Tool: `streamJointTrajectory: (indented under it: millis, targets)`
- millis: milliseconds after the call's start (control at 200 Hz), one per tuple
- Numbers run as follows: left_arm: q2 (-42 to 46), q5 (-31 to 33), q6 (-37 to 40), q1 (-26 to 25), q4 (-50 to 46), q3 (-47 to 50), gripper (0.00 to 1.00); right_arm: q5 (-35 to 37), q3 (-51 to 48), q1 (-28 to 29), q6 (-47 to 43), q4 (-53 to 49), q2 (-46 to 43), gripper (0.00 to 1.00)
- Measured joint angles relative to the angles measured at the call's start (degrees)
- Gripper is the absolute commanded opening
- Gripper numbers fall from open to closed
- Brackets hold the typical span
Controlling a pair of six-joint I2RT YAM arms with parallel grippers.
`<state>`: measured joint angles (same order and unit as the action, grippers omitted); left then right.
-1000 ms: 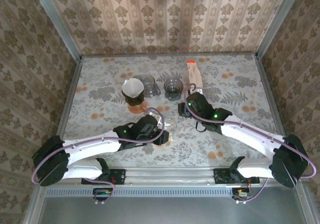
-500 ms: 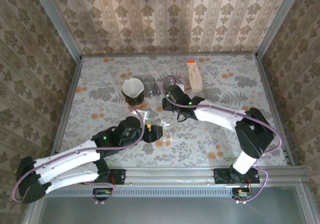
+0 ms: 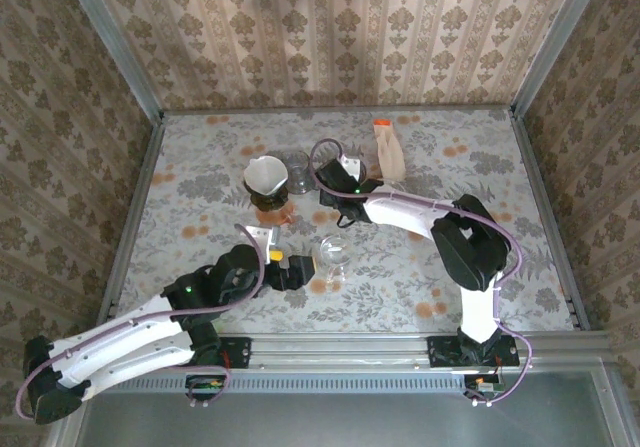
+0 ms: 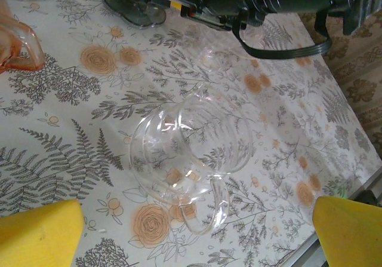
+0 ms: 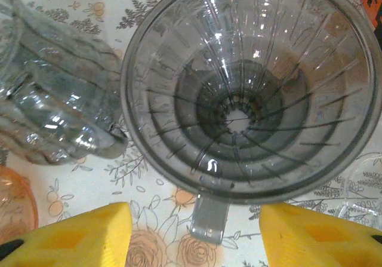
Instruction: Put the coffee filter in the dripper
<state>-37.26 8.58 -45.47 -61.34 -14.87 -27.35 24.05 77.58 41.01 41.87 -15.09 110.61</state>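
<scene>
**Left arm backed off the mug; right arm swung onto the dripper**

Since a second ago the left gripper (image 3: 298, 270) has drawn back toward its base and spread its jaws. It had been close in on the glass mug (image 3: 332, 257), which now stands free in much the same spot. The right gripper (image 3: 336, 185) has left its place right of centre and swung out and leftward, and its arm is now folded sharply at the elbow.

Left gripper (image 4: 191, 234): jaws fully apart and holding nothing. In the left wrist view the yellow fingertips (image 4: 37, 236) sit at the two lower corners. The mug (image 4: 191, 150) lies ahead of them, handle toward the camera, with clear gaps on either side.

Right gripper (image 5: 197, 234): partly open, gripping nothing. It hangs directly over the grey dripper (image 5: 250, 94). The dripper's ribbed bowl is bare, and its small handle tab sits between the two yellow fingertips (image 5: 74, 234), touched by neither.

The coffee filter (image 3: 264, 174), a white cone, sits in the mouth of the dark brown holder (image 3: 272, 207) at the far left of the group, apart from the grey dripper. A ribbed glass (image 5: 54, 111) stands between holder and dripper and looks to touch the dripper's rim in the right wrist view.

A paper packet (image 3: 388, 154) with an orange top lies just right of the dripper on the floral table (image 3: 450, 257).
</scene>
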Motion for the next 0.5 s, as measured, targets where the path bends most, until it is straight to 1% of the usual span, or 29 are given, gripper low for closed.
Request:
streamJointTrajectory:
  millis: [95,195,445,500]
  targets:
    - [0.3,0.1,0.0,0.1,0.0,0.1,1.00,0.5,1.1,-0.5,0.2,-0.4,1.2,0.56]
    - [0.9,0.1,0.0,0.3,0.0,0.5,1.00,1.0,1.8,-0.9,0.2,-0.8,1.9,0.51]
    - [3.3,0.2,-0.9,0.3,0.1,2.2,1.00,1.1,4.4,-1.8,-0.8,-1.5,4.3,0.31]
    - [3.7,0.3,-1.1,0.3,0.0,2.5,1.00,1.1,4.7,-1.9,-1.3,-1.5,4.8,0.28]
